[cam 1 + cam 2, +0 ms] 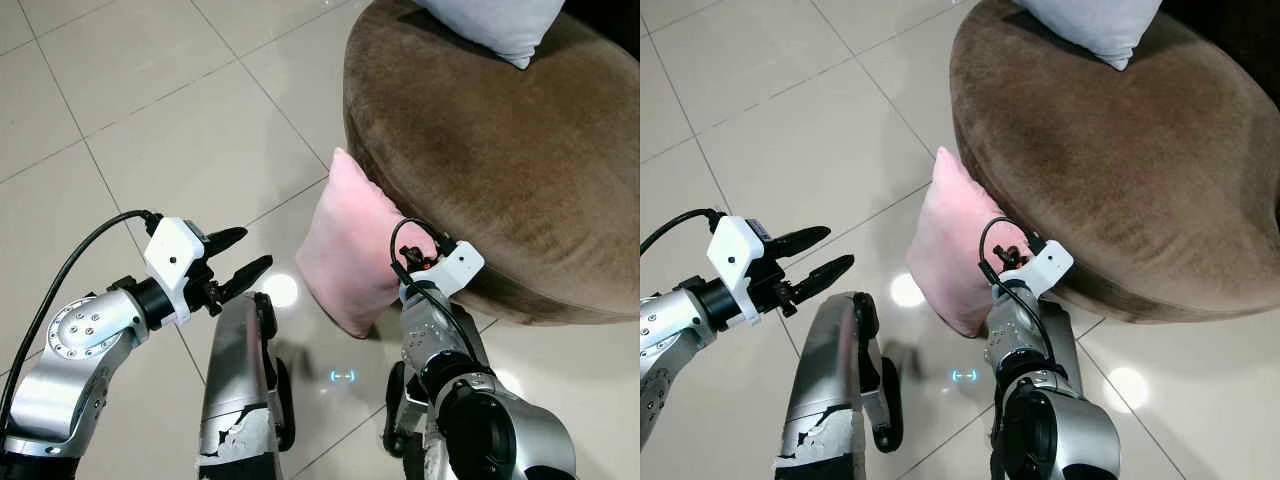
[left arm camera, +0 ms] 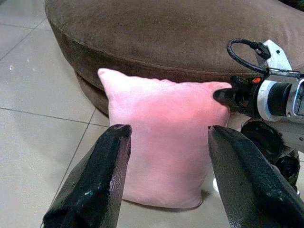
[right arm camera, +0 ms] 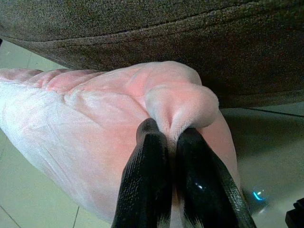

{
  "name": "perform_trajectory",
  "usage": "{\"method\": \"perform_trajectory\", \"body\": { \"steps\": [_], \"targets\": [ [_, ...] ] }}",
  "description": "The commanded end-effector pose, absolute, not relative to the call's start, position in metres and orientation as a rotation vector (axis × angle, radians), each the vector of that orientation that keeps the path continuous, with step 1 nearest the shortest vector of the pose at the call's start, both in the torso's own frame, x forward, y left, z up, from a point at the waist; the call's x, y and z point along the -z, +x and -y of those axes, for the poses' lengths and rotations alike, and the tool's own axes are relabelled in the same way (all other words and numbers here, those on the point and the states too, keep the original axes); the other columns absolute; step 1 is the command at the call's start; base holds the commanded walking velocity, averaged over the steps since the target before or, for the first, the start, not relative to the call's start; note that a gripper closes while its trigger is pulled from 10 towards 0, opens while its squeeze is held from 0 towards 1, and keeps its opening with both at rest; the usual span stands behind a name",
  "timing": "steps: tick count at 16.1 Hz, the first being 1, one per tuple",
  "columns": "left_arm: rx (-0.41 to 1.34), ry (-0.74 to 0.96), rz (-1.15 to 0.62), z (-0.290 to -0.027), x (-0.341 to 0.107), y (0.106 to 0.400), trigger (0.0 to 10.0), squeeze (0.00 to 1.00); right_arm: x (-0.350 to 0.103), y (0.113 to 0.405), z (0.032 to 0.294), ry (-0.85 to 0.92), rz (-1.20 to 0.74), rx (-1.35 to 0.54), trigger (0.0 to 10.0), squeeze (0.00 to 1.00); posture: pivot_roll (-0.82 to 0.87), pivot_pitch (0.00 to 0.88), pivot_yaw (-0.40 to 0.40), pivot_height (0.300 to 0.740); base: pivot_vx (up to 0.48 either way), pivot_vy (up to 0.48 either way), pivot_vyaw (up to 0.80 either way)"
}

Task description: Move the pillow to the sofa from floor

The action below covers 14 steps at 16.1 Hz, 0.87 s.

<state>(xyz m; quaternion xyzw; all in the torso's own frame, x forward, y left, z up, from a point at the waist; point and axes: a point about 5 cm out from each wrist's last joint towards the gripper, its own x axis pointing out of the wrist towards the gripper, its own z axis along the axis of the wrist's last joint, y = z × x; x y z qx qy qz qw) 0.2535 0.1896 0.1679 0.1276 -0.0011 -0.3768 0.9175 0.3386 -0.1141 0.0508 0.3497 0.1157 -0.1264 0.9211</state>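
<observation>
A pink pillow [image 1: 350, 250] stands on edge on the tiled floor, leaning against the round brown sofa [image 1: 500, 150]. My right gripper [image 3: 168, 135] is shut on the pillow's upper corner [image 3: 183, 102], pinching a fold of fabric between its fingertips. In the left wrist view that gripper [image 2: 223, 95] reaches the pillow [image 2: 161, 137] from the side. My left gripper [image 1: 245, 255] is open, held above the floor a short way left of the pillow, with nothing between its fingers [image 2: 99, 175].
A pale grey cushion [image 1: 495, 25] lies on the far part of the sofa seat. The robot's legs [image 1: 240, 380] stand on the light floor tiles [image 1: 150, 120] just below the pillow. Bright light spots reflect on the tiles.
</observation>
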Motion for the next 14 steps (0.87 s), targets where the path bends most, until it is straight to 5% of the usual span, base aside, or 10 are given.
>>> {"method": "perform_trajectory", "body": {
  "steps": [1, 9, 14],
  "targets": [
    [0.767, 0.27, -0.013, -0.193, -0.163, 0.252, 10.0, 0.0, -0.048, 0.336, 0.1, 0.752, -0.266, 0.235, 0.0, 0.0, 0.39, 0.355, 0.057, 0.515, 0.0, 0.0, 0.0],
    [0.773, 0.226, 0.048, -0.182, -0.163, 0.253, 10.0, 0.0, -0.079, 0.35, 0.073, 0.835, -0.151, 0.024, 0.0, 0.0, 0.3, 0.261, 0.013, 0.515, 0.0, 0.0, 0.0],
    [0.754, 0.13, 0.167, -0.158, -0.176, 0.249, 10.0, 0.0, -0.183, 0.359, 0.061, 1.01, 0.125, -0.232, 0.0, 0.0, 0.2, 0.13, -0.055, 0.515, 0.0, 0.0, 0.0]
  ]
}}
